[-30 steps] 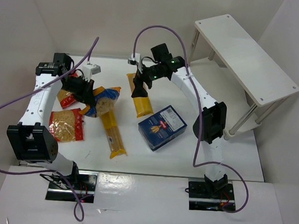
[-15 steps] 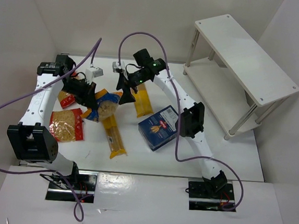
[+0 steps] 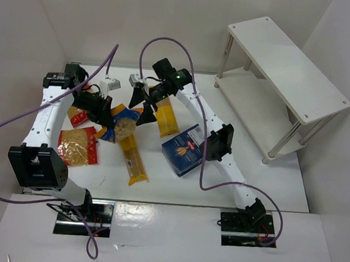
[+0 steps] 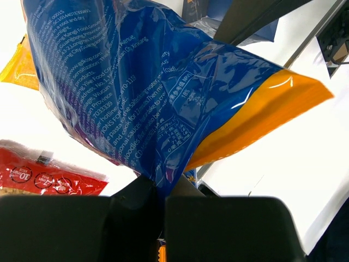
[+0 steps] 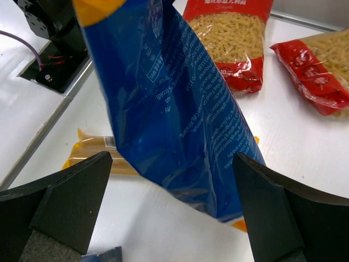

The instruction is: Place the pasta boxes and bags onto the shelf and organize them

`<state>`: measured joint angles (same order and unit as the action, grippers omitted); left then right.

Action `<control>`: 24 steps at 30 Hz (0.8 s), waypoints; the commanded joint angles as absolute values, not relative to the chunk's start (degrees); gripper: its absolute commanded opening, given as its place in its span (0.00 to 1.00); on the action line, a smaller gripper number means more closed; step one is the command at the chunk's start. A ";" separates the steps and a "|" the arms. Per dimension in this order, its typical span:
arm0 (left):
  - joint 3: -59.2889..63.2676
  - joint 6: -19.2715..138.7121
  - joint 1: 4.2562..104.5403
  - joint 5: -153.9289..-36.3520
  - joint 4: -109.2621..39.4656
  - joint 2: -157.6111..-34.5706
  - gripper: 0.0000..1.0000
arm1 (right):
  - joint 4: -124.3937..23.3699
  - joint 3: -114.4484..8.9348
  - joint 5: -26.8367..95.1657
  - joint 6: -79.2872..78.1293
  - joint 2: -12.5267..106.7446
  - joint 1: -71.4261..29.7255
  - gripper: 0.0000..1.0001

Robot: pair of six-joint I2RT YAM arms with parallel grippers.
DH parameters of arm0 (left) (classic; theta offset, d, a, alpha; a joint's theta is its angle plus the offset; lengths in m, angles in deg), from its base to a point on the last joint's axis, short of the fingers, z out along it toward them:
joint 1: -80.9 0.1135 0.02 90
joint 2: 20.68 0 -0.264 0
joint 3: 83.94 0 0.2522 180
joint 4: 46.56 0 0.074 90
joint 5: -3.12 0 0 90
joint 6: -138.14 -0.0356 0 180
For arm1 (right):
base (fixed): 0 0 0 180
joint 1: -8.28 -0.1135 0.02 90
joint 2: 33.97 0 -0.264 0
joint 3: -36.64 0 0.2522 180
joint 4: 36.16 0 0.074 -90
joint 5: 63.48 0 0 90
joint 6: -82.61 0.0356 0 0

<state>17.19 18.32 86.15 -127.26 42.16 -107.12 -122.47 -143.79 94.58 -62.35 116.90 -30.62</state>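
Clamped tight on one edge of the blue bag (image 4: 136,93) with the left gripper (image 4: 163,194), held above the table left of centre. Spread wide either side of that bag with the right gripper (image 5: 174,213), touching neither finger. From above: dark blue pasta box (image 3: 188,149) lying flat mid-table, white shelf (image 3: 288,61) far right. From the wrists: glossy blue film, orange ends, small white print with "pasta" and "Province" legible; "10" on a red bag (image 4: 49,177)
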 commanded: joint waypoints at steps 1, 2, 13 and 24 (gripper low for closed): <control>19.47 17.03 85.91 -133.55 41.39 -104.18 0.00 | -124.36 -148.93 98.07 -62.94 120.01 -31.80 1.00; 18.86 17.03 85.91 -133.55 41.39 -104.18 0.00 | -124.36 -149.82 98.07 -62.94 121.23 -32.32 1.00; 18.33 17.55 85.91 -133.02 41.39 -102.60 0.00 | -124.36 -156.32 100.52 -60.75 128.01 -35.31 1.00; 17.72 17.55 85.91 -133.02 41.39 -101.46 0.00 | -124.36 -156.86 103.52 -61.36 131.97 -38.31 0.03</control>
